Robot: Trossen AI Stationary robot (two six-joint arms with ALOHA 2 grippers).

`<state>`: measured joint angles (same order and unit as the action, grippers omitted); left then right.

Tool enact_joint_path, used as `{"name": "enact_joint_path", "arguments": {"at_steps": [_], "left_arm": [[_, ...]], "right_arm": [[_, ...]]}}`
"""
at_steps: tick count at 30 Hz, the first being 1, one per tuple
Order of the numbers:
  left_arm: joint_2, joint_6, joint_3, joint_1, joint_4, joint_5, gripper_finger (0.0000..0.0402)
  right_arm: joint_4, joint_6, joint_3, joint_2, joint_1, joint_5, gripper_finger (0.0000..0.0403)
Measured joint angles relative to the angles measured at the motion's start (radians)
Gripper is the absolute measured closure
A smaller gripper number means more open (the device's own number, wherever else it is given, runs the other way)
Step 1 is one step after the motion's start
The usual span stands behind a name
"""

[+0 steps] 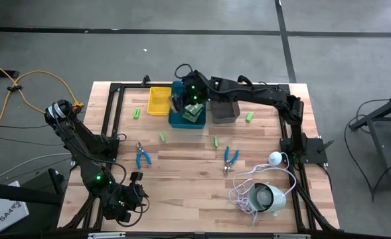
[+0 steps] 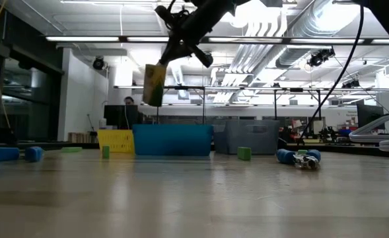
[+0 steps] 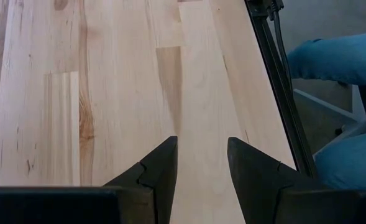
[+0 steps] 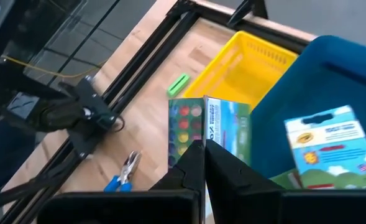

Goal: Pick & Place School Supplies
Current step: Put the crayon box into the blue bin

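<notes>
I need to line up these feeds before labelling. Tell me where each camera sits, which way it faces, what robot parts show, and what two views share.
High view: overhead, straight down on the table; both arms show.
Low view: table height, level into the room; right arm holds a crayon box above the blue bin.
Left wrist view: past open left gripper onto bare wood.
Right wrist view: past right gripper, fingers shut on that box, above blue and yellow bin.
Shared: high and right wrist views both show blue-handled pliers.

Both arms are dark, matte black and built of jointed segments, each showing small glowing green indicator lights. Black cables loop along them. Tapered, wedge-shaped black fingers (image 3: 161,177) end each arm.
</notes>
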<state>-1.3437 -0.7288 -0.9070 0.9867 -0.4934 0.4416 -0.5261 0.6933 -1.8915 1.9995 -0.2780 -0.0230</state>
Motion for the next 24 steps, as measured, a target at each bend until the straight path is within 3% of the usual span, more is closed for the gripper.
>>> {"name": "enact_joint_path", "arguments": {"at_steps": [24], "left_arm": [[-0.001, 0.008, 0.0, 0.0, 0.005, 0.002, 0.0264]], "right_arm": [[-0.003, 0.013, 0.0, 0.139, 0.003, -0.033, 0.04]]}}
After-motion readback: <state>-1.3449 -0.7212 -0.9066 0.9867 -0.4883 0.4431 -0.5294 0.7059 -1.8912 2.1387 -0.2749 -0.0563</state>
